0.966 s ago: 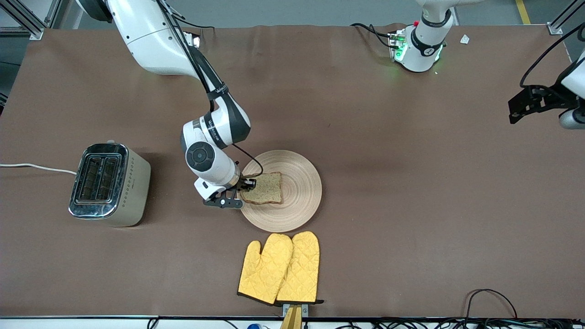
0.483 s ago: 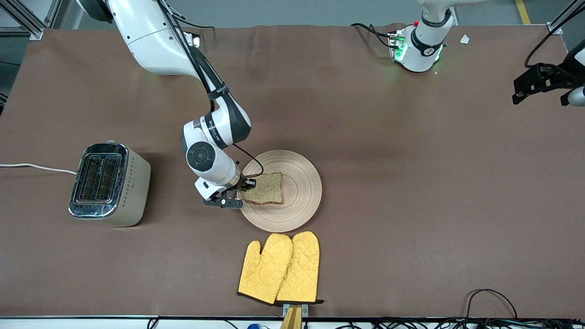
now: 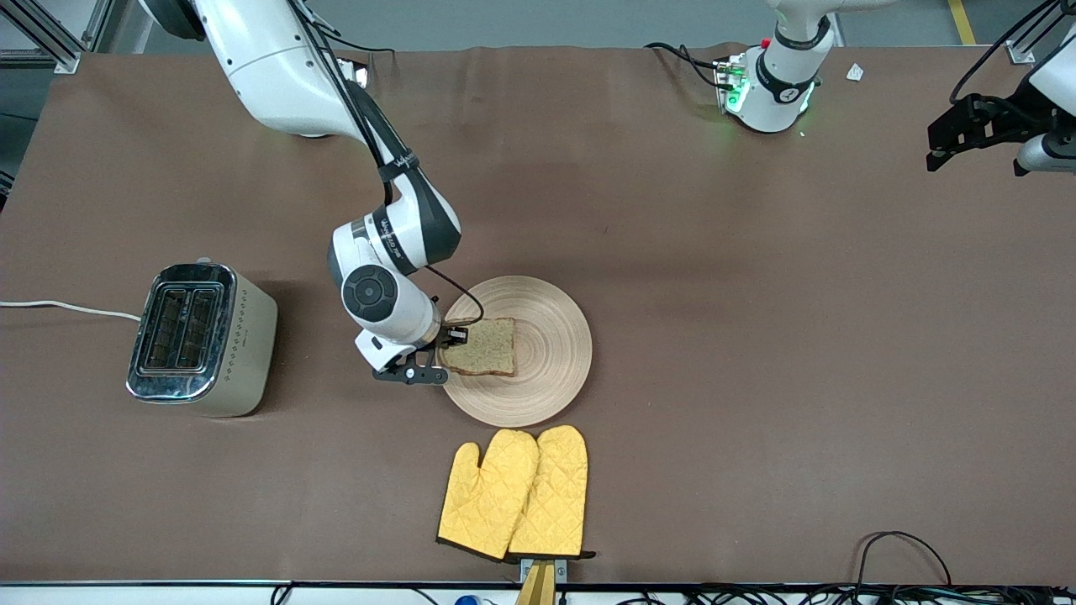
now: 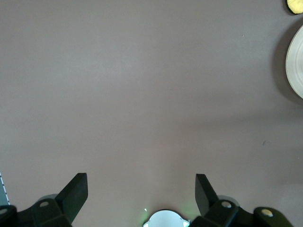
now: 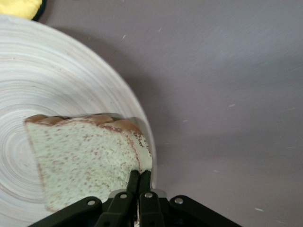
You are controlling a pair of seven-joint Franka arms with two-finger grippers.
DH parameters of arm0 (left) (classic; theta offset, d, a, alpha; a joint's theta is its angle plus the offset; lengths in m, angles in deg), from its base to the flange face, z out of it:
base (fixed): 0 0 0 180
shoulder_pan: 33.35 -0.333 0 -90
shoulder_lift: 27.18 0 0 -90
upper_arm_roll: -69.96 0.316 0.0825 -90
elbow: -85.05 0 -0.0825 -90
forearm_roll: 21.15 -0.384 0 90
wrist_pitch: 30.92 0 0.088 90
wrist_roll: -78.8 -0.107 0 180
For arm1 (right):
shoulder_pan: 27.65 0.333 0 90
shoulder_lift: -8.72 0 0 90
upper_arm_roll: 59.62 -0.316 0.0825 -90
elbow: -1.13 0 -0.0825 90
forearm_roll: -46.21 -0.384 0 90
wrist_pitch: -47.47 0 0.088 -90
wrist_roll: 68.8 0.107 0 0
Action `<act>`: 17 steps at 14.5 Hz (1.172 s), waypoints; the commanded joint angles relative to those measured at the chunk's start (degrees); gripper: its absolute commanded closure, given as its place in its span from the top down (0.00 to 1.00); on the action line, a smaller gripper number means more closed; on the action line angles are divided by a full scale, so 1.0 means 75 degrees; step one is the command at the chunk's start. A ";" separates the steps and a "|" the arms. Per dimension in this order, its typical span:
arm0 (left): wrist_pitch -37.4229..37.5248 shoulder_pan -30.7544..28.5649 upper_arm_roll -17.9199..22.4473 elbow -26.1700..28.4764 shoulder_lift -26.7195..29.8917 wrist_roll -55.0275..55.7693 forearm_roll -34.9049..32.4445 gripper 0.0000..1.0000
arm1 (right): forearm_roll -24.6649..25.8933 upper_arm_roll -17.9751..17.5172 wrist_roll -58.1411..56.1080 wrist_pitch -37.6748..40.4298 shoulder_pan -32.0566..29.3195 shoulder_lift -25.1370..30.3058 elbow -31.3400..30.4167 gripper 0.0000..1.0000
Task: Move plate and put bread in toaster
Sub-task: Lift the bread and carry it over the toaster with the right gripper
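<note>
Two white arms work over a brown table: the right gripper (image 3: 444, 351) sits low at the rim of the large round light-wood plate (image 3: 546, 382) with concentric grooves, on the rim's side toward the right arm's end of the table, its fingers (image 5: 134, 182) pressed thin on one edge of the squarish brownish wholegrain bread slice (image 3: 483, 346). In the right wrist view the bread (image 5: 85, 158) is tilted up off the plate (image 5: 52, 80) at the pinched edge. The plate lies about midway along the table, and a pair of yellow quilted oven mitts (image 3: 514, 491) lies just nearer the front camera, by the table's near edge. A cream-beige two-slot toaster (image 3: 202, 338) with a chrome top stands well apart toward the right arm's end, its white cord (image 3: 67, 307) running off that edge. The left gripper (image 4: 141, 188) hangs with fingers spread wide over bare table near the left arm's end.
</note>
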 commanded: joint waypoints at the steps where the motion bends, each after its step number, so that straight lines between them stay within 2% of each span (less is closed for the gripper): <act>1: 0.0094 0.0042 0.0099 0.0140 0.0189 0.0075 0.0113 1.00 | 0.1264 -0.0026 -0.0054 0.1801 -0.0169 0.0009 0.1149 0.00; 5: 0.0094 0.0030 0.0099 0.0081 0.0153 0.0075 0.0113 1.00 | 0.2999 0.0021 -0.0275 0.3831 -0.0192 0.0080 0.2006 0.00; 7: 0.0094 0.0030 0.0099 0.0058 0.0141 0.0075 0.0125 1.00 | 0.3762 0.0021 -0.0569 0.4372 -0.0286 0.0230 0.2136 0.00; 9: 0.0094 0.0030 0.0099 0.0011 0.0130 0.0075 0.0113 1.00 | 0.4430 0.0009 -0.0640 0.4829 -0.0356 0.0723 0.2137 0.00; 11: 0.0094 0.0042 0.0099 -0.0036 0.0071 0.0075 0.0125 1.00 | 0.5098 0.0009 -0.0885 0.5286 -0.0357 0.0794 0.2137 0.00; 14: 0.0059 0.0042 0.0088 -0.0060 -0.0022 0.0086 0.0125 1.00 | 0.6655 -0.0037 -0.0852 0.6013 -0.0275 0.0911 0.2125 0.00; 17: 0.0059 0.0077 0.0088 -0.0153 -0.0046 0.0086 0.0125 1.00 | 0.7407 0.0044 -0.0794 0.6050 -0.0344 0.0900 0.2067 0.00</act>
